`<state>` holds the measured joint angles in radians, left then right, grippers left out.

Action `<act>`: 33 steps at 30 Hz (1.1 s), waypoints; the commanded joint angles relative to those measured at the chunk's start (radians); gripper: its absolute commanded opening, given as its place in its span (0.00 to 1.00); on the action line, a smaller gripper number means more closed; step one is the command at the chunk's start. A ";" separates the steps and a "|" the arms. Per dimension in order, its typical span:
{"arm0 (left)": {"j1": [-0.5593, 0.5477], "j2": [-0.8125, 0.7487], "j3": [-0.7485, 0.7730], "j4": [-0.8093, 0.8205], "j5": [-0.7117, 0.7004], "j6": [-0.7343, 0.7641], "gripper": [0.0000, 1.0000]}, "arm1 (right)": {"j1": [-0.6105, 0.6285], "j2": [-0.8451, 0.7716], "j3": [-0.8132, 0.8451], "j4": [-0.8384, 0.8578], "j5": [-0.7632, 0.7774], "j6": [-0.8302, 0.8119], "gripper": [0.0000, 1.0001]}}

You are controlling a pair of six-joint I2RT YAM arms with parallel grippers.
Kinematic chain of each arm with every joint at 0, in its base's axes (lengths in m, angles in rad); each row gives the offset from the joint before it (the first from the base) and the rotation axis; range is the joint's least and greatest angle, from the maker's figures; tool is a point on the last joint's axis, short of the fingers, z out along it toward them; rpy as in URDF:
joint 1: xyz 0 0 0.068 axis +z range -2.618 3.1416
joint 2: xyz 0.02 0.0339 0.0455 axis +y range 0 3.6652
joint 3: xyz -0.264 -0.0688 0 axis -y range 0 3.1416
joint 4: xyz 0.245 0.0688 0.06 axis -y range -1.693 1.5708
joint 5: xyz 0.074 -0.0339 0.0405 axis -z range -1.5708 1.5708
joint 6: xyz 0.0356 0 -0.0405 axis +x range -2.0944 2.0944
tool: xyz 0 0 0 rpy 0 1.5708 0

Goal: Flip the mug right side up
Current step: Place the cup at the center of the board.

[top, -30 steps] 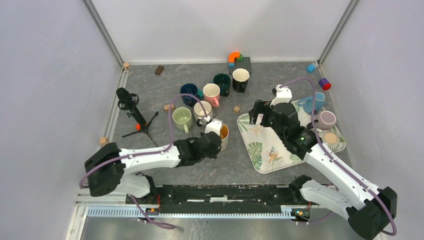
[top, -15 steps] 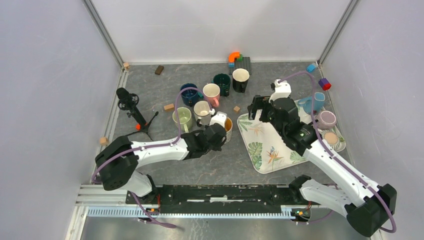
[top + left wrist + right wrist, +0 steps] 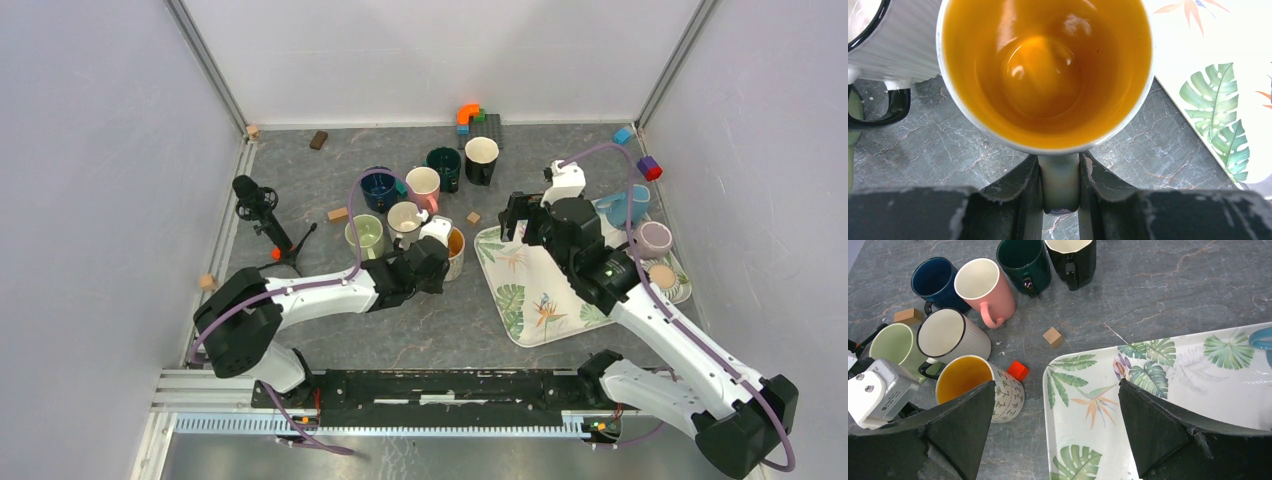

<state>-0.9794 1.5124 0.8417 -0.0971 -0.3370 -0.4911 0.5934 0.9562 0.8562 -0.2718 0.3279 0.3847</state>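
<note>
The mug (image 3: 1045, 70) is white with dark lettering and an orange inside. It stands mouth up beside the other mugs, left of the tray, and also shows as the mug (image 3: 454, 250) from above and the mug (image 3: 979, 387) in the right wrist view. My left gripper (image 3: 1060, 167) is shut on its handle (image 3: 1060, 182), which is clamped between both fingers. From above, the left gripper (image 3: 438, 262) sits just near of the mug. Whether the mug's base touches the table I cannot tell. My right gripper (image 3: 1057, 384) hangs open above the tray's left edge, holding nothing; from above it is the right gripper (image 3: 520, 213).
Navy (image 3: 935, 282), pink (image 3: 983, 287), dark green (image 3: 1025, 260), black (image 3: 1073, 257), ribbed white (image 3: 950, 337) and pale green (image 3: 893, 345) mugs crowd behind. A red cube (image 3: 1018, 371) and wooden cube (image 3: 1052, 336) lie nearby. The leaf-print tray (image 3: 540, 300) holds other mugs. A microphone tripod (image 3: 265, 215) stands left.
My left arm has carried the orange-lined mug away from the near edge, up against the mug cluster. The right gripper has drifted slightly farther back, still open.
</note>
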 commanded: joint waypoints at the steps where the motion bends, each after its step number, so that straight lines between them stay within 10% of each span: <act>1: 0.015 0.030 0.005 0.017 0.031 0.019 0.06 | -0.003 -0.024 0.021 0.007 0.021 -0.027 0.98; 18: 0.023 -0.013 -0.033 0.025 0.059 0.028 0.23 | -0.003 -0.033 0.015 -0.033 0.011 -0.015 0.98; 33: 0.024 -0.136 -0.022 -0.041 0.111 0.013 0.74 | -0.003 -0.002 0.057 -0.107 0.041 -0.005 0.98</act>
<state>-0.9596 1.4567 0.8047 -0.1200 -0.2546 -0.4847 0.5934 0.9527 0.8570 -0.3588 0.3370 0.3706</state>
